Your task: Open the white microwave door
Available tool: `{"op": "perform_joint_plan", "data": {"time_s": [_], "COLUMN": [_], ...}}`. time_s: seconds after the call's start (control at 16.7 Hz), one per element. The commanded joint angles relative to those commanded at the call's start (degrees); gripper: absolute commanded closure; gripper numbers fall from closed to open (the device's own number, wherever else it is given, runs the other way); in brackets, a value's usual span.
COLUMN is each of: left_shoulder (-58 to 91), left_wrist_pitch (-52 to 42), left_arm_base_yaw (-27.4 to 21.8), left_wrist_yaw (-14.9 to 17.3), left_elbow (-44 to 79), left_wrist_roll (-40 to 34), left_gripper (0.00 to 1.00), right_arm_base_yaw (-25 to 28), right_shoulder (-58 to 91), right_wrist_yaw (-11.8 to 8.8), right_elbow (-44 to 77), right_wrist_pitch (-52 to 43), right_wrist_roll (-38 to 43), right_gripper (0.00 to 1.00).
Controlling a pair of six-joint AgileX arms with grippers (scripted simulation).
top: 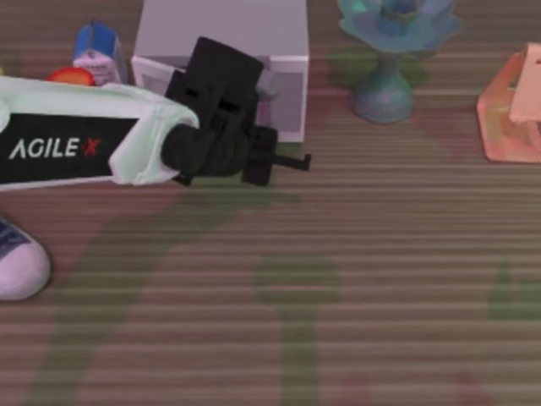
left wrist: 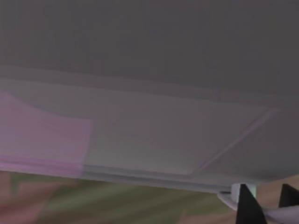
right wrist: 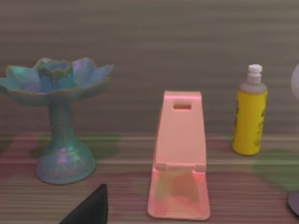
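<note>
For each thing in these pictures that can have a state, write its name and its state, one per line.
white microwave door: looks shut or nearly so; partly hidden by the arm.
left gripper: at the microwave's front; open or shut cannot be told.
right gripper: only a dark tip shows, parked.
yellow bottle: upright, capped.
pink stand: standing, empty.
blue-green pedestal dish: upright.

Bench: striped brown wood surface with faint green and reddish patches.
Lotus stand: blue-green, flower-shaped bowl on a stem with a round foot, upright at the far side, right of centre.
Pink stand: slanted salmon-pink holder with a slot near its top, at the right edge.
Yellow bottle: upright, with a white cap, near the pink stand.
Carton: blue and white, at the far left.
Sneaker: white toe and blue upper, at the left edge.
</note>
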Motion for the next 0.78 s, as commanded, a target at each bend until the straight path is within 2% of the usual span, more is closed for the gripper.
{"op": "perform_joint_plan", "data": {"time_s": [0.18, 0.78], "left_shoulder": [0.0, -2.03], "left_wrist_pitch": [0.0, 1.24], "left_arm_base_yaw": [0.0, 1.11], "left_wrist_yaw": [0.0, 2.99], "left_elbow": [0.0, -2.9], "left_wrist_roll": [0.0, 3.54], "left_gripper": [1.0, 1.0], "right_arm_base_yaw": [0.0, 0.0], "right_shoulder": [0.0, 0.0], "right_wrist_yaw": [0.0, 0.0], "right_elbow": [0.0, 0.0], "right_wrist_pitch": [0.0, 0.0], "right_wrist_roll": [0.0, 0.0], "right_gripper": [0.0, 0.0]}}
